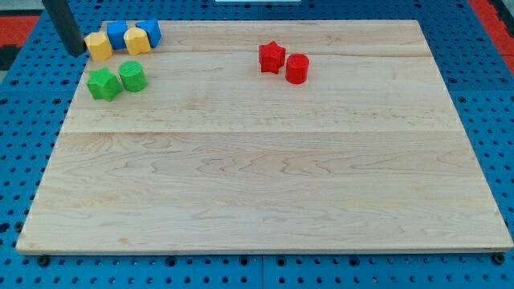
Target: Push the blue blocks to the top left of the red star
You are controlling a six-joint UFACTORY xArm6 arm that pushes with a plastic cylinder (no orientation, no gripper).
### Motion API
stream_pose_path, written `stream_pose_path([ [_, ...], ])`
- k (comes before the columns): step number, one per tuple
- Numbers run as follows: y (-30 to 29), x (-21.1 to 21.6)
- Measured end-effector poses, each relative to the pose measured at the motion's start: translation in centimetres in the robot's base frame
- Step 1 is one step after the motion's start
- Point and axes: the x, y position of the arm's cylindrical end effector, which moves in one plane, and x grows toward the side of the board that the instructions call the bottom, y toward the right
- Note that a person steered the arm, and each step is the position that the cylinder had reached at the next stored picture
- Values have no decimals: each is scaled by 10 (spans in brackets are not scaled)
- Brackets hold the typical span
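The red star [271, 57] lies near the view's top, a little right of the middle, with a red cylinder [297, 68] touching its right side. Two blue blocks sit at the top left: a blue cube [117, 34] and a blue block [152, 31] partly hidden behind a yellow block [137, 40]. A second yellow block [99, 46] lies left of them. My tip [76, 51] stands at the board's top left corner, just left of this yellow block and far left of the red star.
A green star [104, 83] and a green cylinder [132, 76] lie just below the yellow and blue cluster. The wooden board [265, 177] rests on a blue perforated table [16, 160].
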Motion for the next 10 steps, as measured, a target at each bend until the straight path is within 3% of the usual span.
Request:
stream_pose_path([
  [2, 0, -48],
  [3, 24, -44],
  [4, 90, -43],
  [6, 74, -54],
  [7, 119, -55],
  [9, 131, -66],
  [10, 201, -65],
])
